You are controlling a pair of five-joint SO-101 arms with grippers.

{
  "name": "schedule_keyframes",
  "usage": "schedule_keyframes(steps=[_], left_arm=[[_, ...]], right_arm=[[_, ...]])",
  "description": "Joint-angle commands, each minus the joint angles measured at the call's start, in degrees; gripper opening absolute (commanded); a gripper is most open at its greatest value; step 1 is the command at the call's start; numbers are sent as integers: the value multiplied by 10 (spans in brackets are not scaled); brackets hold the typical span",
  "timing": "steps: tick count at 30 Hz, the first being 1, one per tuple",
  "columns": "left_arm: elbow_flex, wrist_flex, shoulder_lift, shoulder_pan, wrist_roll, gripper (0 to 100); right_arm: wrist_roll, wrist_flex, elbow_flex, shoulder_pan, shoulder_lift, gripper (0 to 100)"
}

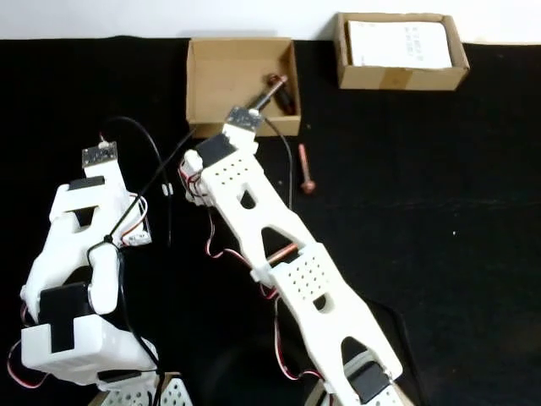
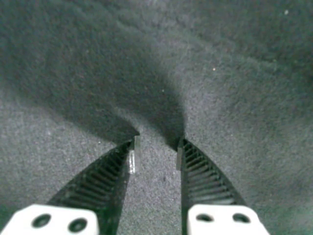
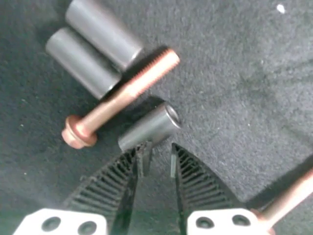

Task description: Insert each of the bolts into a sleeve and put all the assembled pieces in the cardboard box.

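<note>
Right gripper (image 3: 157,157) empty, jaws narrowly apart; dead ahead at 12 o'clock, just off its tips, sleeve (image 3: 149,126), axis slanting 8 to 2 across them; bolt (image 3: 122,95) just beyond, near parallel; left gripper (image 2: 156,152) parted, empty, over bare cloth (image 2: 220,73).

The bolt (image 3: 122,95) is shiny coppery metal, the sleeves (image 3: 102,30) smooth dull grey metal, the tabletop (image 3: 244,73) fuzzy dark cloth.
</note>
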Motion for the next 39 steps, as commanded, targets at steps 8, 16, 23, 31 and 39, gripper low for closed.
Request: schedule_keyframes(steps=[8, 16, 23, 31, 39], left_arm=[[-18, 3, 0, -3, -1, 139], [-18, 3, 0, -3, -1, 139], [-19, 3, 0, -3, -1, 139], [-19, 3, 0, -4, 0, 139], [-18, 2, 0, -4, 1, 139]], right_arm=[[76, 29, 27, 0, -30, 84], [72, 29, 103, 7, -185, 84], [54, 28, 141, 12, -202, 85], [-47, -5, 140, 6, -198, 298], [30, -62, 140, 1, -171, 293]])
